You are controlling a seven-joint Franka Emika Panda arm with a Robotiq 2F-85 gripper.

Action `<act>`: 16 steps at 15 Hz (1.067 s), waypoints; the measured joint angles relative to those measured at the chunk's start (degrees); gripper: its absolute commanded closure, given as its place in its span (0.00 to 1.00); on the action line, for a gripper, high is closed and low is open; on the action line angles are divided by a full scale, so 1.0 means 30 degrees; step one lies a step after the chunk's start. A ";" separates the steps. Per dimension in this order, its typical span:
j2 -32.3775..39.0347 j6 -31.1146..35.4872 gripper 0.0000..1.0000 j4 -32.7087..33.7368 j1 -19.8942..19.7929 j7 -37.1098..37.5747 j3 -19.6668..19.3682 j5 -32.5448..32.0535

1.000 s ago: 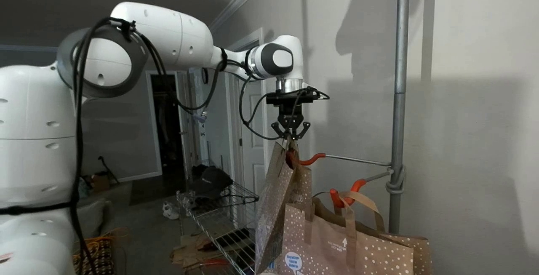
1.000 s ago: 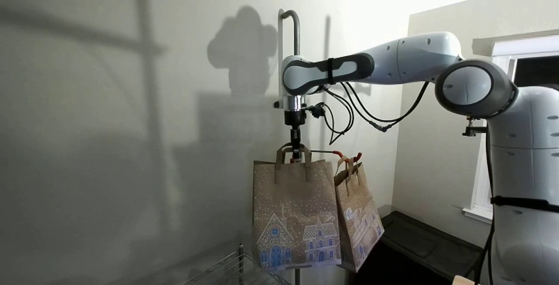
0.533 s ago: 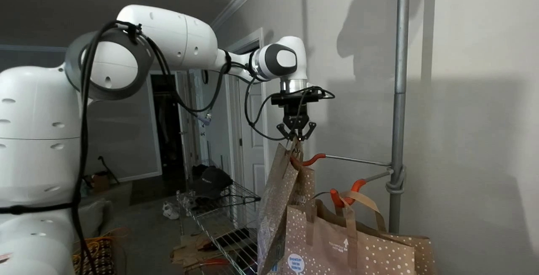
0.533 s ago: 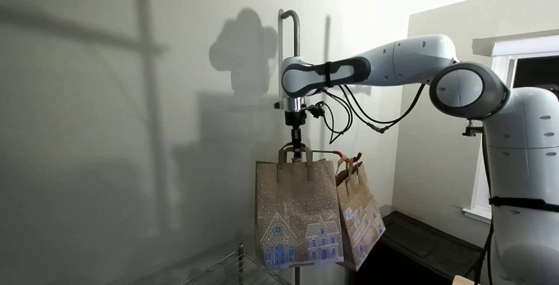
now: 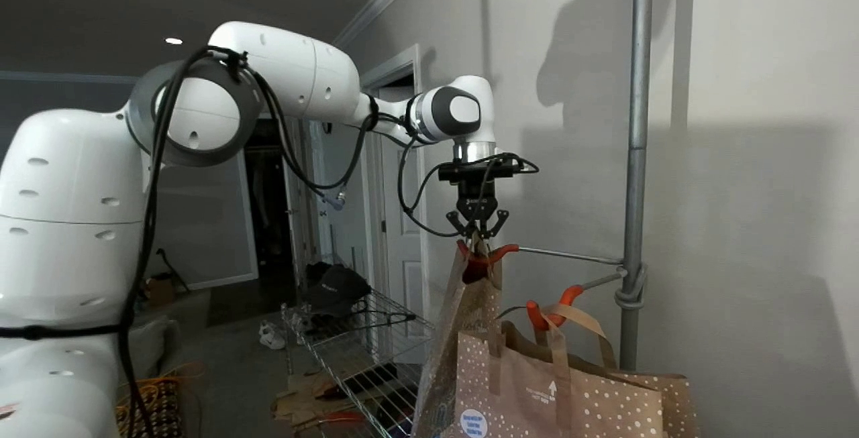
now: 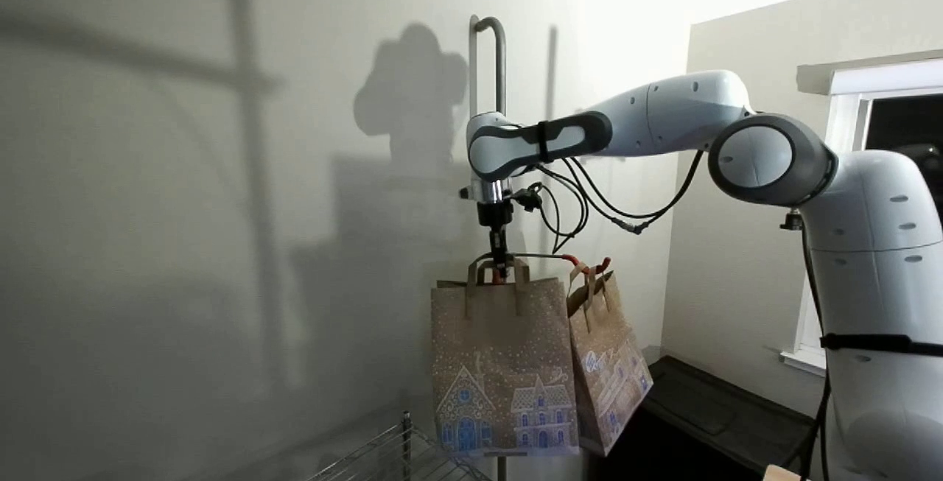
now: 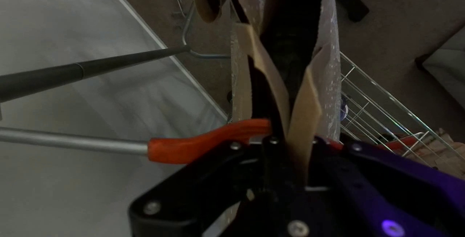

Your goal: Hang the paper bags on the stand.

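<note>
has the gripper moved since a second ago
Yes: in an exterior view, the gripper is lower, closer to the height of the upper orange hook, and has shifted toward the grey pole.

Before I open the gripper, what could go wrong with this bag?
1. The held bag could drop: the gripper pinches the paper handles at the orange hook and, in the wrist view, hides whether both are over it.
2. Lowering the arm might jam the gripper on that hook, since the two look very close.
3. The held bag could swing into the hung bag: they overlap in both exterior views, though contact is unclear.
</note>
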 measured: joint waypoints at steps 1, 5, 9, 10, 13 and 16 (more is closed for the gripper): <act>0.0057 -0.0010 0.96 0.0000 -0.0001 0.0108 -0.0002 -0.0065; 0.0172 -0.0333 0.96 0.0004 -0.0003 0.0540 -0.0023 -0.0370; 0.0184 -0.0860 0.71 0.0029 -0.0004 0.0646 -0.0028 -0.0591; 0.0187 -0.0971 0.69 0.0044 -0.0003 0.0650 -0.0028 -0.0675; 0.0188 -0.1114 0.52 0.0073 -0.0002 0.0664 -0.0027 -0.0784; 0.0189 -0.1454 0.34 0.0073 0.0015 0.0682 -0.0001 -0.0784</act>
